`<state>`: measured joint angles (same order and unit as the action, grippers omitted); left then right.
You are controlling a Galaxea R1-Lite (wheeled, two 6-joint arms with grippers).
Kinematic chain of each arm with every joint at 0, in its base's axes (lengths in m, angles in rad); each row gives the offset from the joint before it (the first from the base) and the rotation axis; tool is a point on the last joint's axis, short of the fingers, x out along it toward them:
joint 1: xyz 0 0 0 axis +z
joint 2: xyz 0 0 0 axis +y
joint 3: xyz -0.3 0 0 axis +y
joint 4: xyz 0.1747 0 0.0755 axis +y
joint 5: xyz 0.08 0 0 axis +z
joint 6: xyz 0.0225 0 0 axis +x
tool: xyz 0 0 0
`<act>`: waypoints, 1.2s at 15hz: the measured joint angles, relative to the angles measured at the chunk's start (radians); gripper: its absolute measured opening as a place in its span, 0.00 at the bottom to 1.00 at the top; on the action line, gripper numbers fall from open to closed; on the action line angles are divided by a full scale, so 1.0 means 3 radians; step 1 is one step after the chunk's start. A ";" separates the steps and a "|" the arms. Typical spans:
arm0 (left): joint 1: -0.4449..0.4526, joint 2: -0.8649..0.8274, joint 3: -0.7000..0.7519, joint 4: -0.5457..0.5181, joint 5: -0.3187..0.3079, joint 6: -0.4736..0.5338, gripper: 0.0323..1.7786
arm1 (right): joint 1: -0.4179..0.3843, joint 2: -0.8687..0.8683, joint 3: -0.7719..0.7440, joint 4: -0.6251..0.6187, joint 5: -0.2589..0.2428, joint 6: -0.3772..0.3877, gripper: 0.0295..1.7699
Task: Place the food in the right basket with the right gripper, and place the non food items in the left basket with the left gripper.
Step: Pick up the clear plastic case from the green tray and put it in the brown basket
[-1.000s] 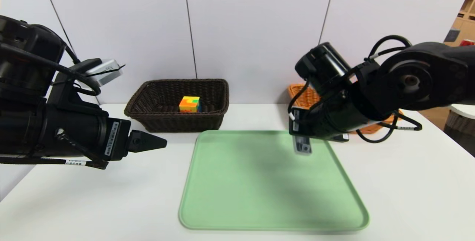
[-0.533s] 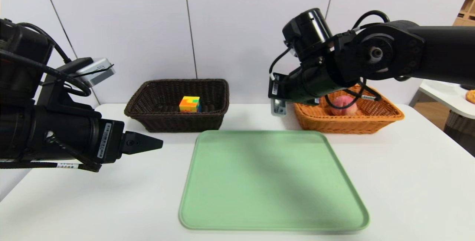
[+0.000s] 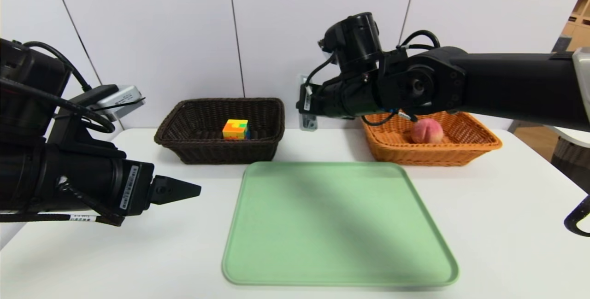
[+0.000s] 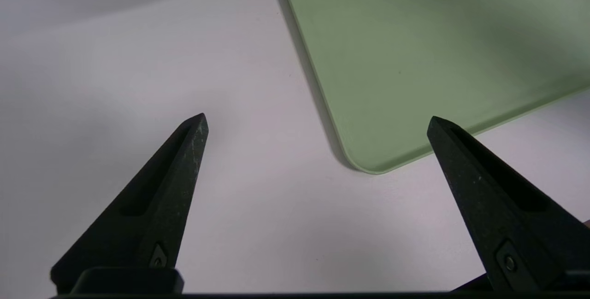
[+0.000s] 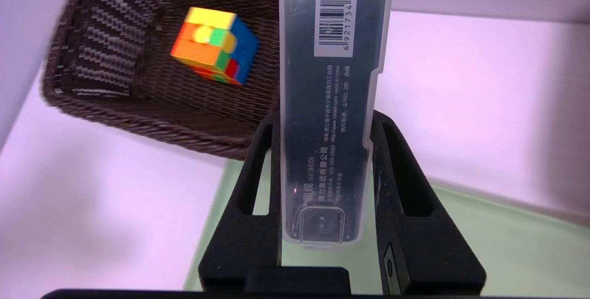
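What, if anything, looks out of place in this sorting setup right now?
The right gripper, shut on the translucent grey case, hangs near the dark brown basket. Odd: non-food belongs to the left gripper, which is open and holds nothing.

Dark brown woven basket (image 3: 220,129), orange-tan woven basket (image 3: 433,144), pink-red peach (image 3: 427,131), cube (image 3: 235,129) in orange, yellow, green and blue, translucent grey case (image 5: 329,105) with white barcode sticker, pale green tray (image 3: 339,225), white bench (image 3: 507,216).
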<state>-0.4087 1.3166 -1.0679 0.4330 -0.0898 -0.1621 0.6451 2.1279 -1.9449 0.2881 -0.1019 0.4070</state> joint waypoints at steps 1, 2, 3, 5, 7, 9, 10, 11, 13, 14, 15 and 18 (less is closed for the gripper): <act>-0.0001 -0.0003 0.0011 0.0000 -0.0002 0.0004 0.95 | 0.0013 0.0018 0.0000 -0.0098 0.0053 -0.0030 0.30; -0.0006 -0.0005 0.0011 0.0000 -0.0004 0.0004 0.95 | 0.0021 0.0040 0.0000 -0.0206 0.0106 -0.0053 0.30; -0.0006 -0.0005 0.0018 0.0001 -0.0005 0.0002 0.95 | 0.0028 0.0069 -0.0001 -0.0304 0.0128 -0.0071 0.30; -0.0009 -0.0014 0.0046 0.0001 -0.0005 0.0001 0.95 | 0.0060 0.0130 -0.0001 -0.0455 0.0127 -0.0095 0.30; -0.0009 -0.0026 0.0091 -0.0001 -0.0002 0.0006 0.95 | 0.0128 0.0184 -0.0001 -0.0641 0.0125 -0.0201 0.30; -0.0009 -0.0027 0.0130 -0.0013 0.0000 0.0005 0.95 | 0.0195 0.0243 -0.0001 -0.0867 0.0122 -0.0316 0.30; -0.0009 -0.0027 0.0162 -0.0065 0.0000 0.0007 0.95 | 0.0229 0.0272 -0.0001 -0.0960 0.0119 -0.0372 0.30; -0.0009 -0.0026 0.0202 -0.0132 -0.0002 0.0007 0.95 | 0.0258 0.0301 -0.0004 -0.1028 0.0126 -0.0399 0.30; -0.0006 -0.0022 0.0287 -0.0268 -0.0010 0.0013 0.95 | 0.0289 0.0340 -0.0011 -0.1123 0.0128 -0.0414 0.30; -0.0007 -0.0019 0.0304 -0.0297 -0.0013 0.0013 0.95 | 0.0299 0.0359 -0.0015 -0.1132 0.0127 -0.0446 0.30; -0.0009 -0.0016 0.0314 -0.0319 -0.0016 0.0018 0.95 | 0.0304 0.0383 -0.0018 -0.1149 0.0127 -0.0509 0.30; -0.0009 -0.0003 0.0340 -0.0343 -0.0018 0.0021 0.95 | 0.0306 0.0500 -0.0021 -0.1439 0.0112 -0.0679 0.30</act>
<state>-0.4113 1.3157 -0.9660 0.3300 -0.0951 -0.1557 0.7368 2.2779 -1.9513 -0.1436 -0.0683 0.2034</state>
